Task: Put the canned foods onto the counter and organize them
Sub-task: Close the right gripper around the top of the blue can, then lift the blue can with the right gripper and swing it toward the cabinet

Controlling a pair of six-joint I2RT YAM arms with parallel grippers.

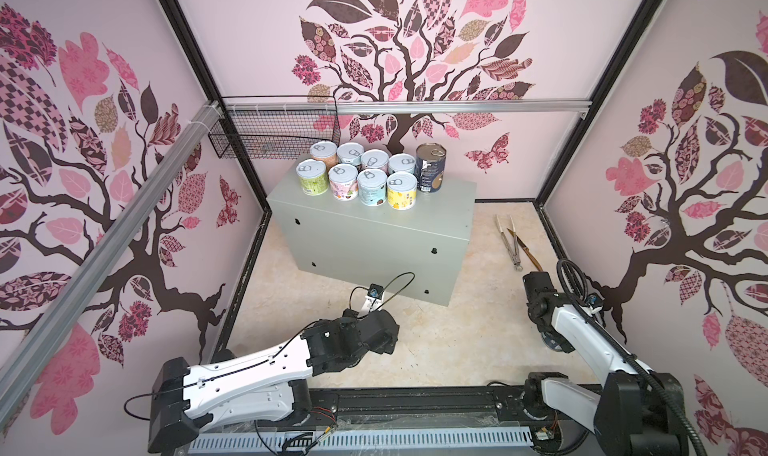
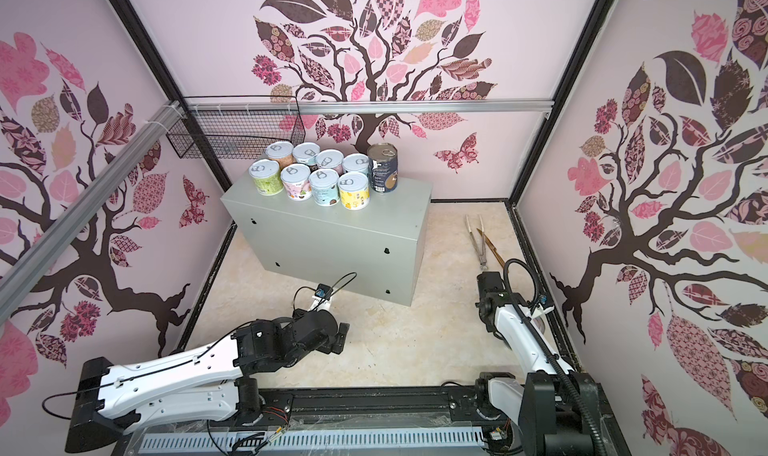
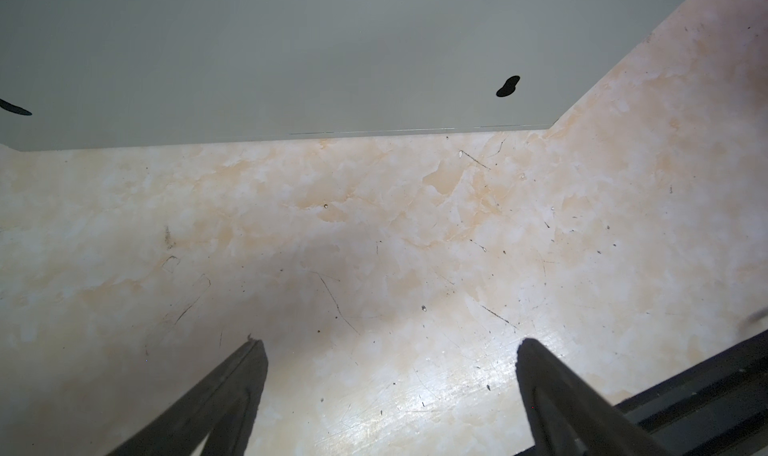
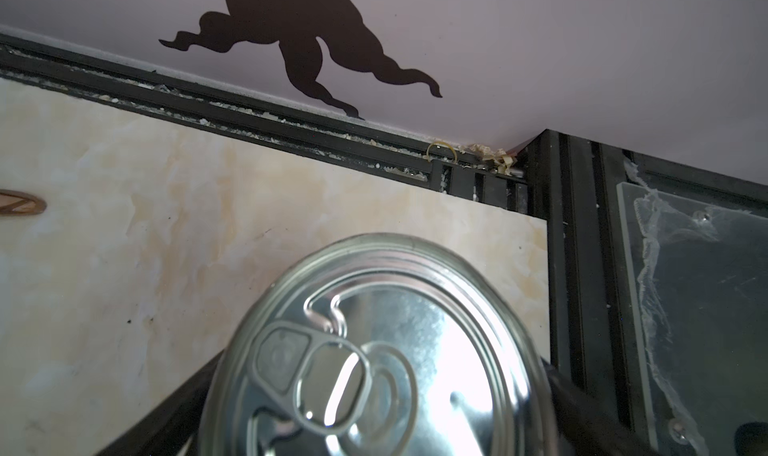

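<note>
Straddling can (image 4: 374, 350) | right fingers (image 4: 174, 429) mostly hidden, grip unclear | left fingers (image 3: 224, 400) released, only tips visible

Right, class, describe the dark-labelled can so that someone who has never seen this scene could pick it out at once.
Find the big grey metal box standing on the marbled floor. On its top, short pastel cans stand in two rows. At their right end stands the dark-labelled can, the only tall, dark one among them.

Bright, even overhead light fills both top views, walls (image 1: 83, 192) bowed at the edges; glare whitens my blurred, close-up can lid (image 4: 457, 362).
</note>
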